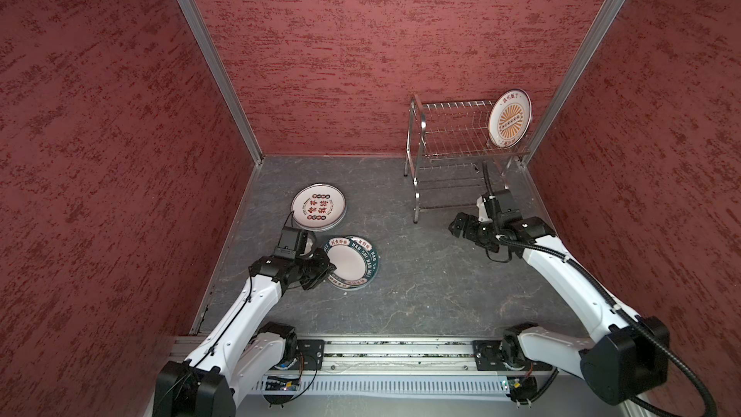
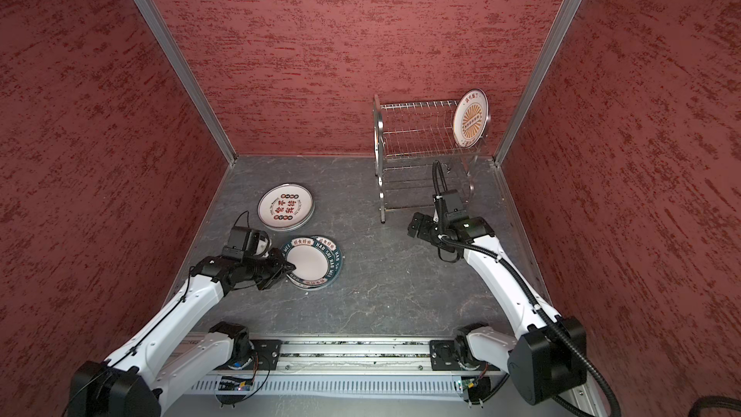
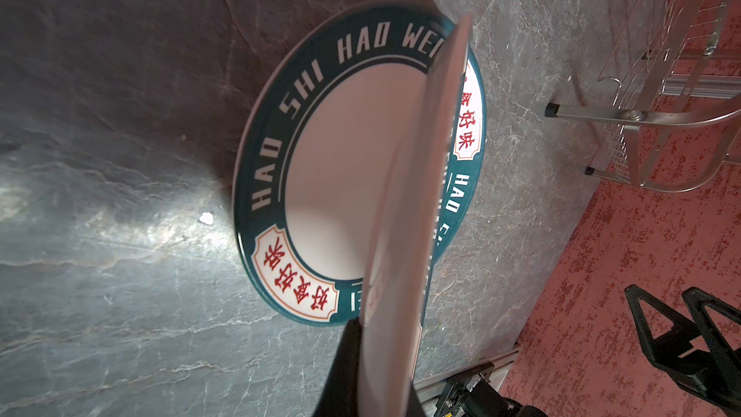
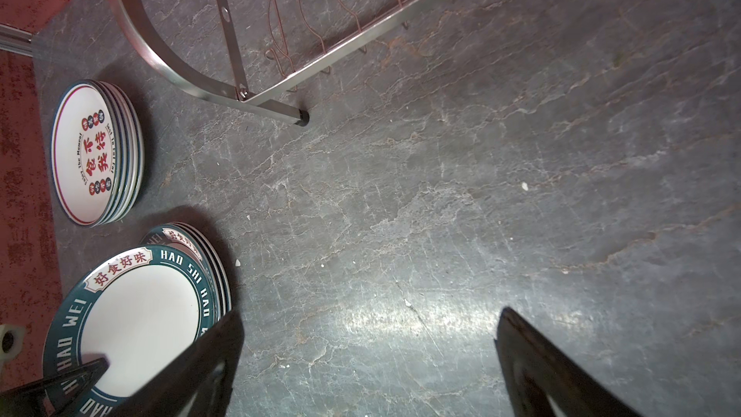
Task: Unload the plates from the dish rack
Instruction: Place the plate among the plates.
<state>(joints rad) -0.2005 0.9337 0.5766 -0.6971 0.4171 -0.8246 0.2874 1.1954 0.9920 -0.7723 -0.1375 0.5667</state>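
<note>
The steel dish rack stands at the back right. One sunburst plate stands upright at the far right end of its upper shelf. My left gripper is shut on the rim of a teal-rimmed plate. It holds that plate tilted just over a stack of teal plates. A stack of red-character plates lies behind it. My right gripper is open and holds nothing, in front of the rack's near leg.
Red textured walls with aluminium corner posts close in the dark stone tabletop. The arm bases sit on a rail along the front edge. The rack's black-capped leg stands near my right gripper.
</note>
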